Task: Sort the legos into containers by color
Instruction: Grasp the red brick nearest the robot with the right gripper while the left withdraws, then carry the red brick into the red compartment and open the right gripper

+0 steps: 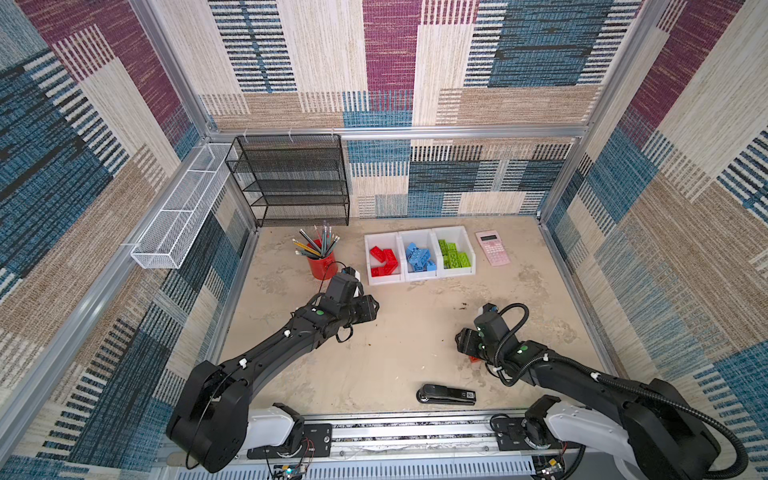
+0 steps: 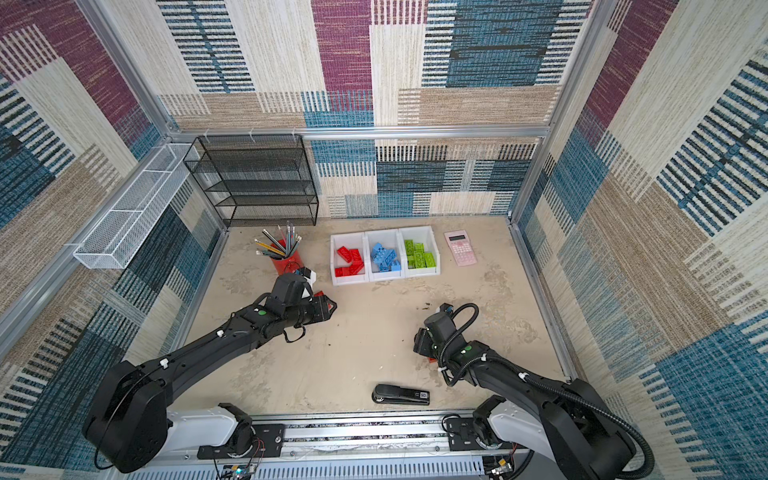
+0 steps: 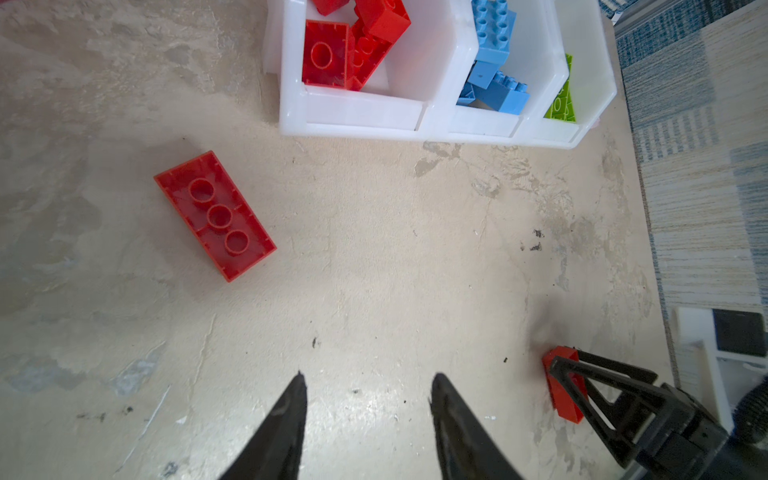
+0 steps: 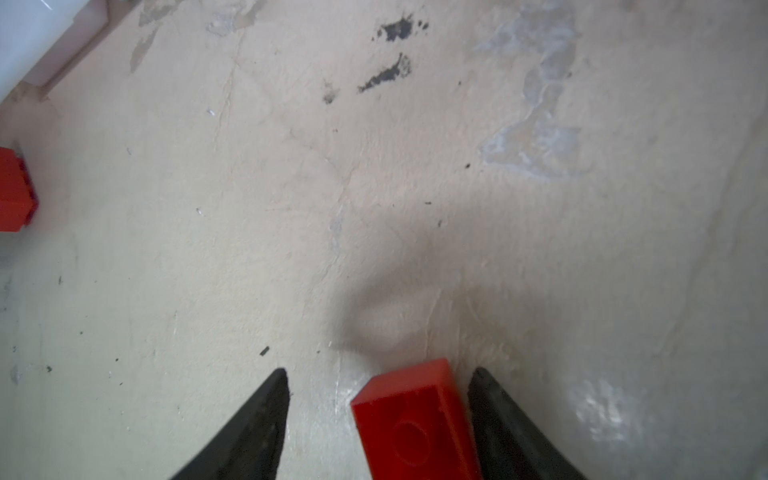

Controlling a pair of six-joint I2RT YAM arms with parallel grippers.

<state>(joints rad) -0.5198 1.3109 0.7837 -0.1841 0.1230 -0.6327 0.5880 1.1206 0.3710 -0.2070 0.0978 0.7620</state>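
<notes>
Three joined white containers stand at the back, also shown in the left wrist view. They hold red legos, blue legos and green legos. A loose red lego lies underside up on the table, ahead of my left gripper, which is open and empty. My right gripper is open and straddles a second red lego on the table. One finger is close against it and a gap shows on the other side. In both top views that lego peeks out under the right gripper.
A red pencil cup stands just behind the left gripper. A pink calculator lies right of the containers. A black stapler lies near the front edge. A black mesh shelf and a white wire tray are at the back left.
</notes>
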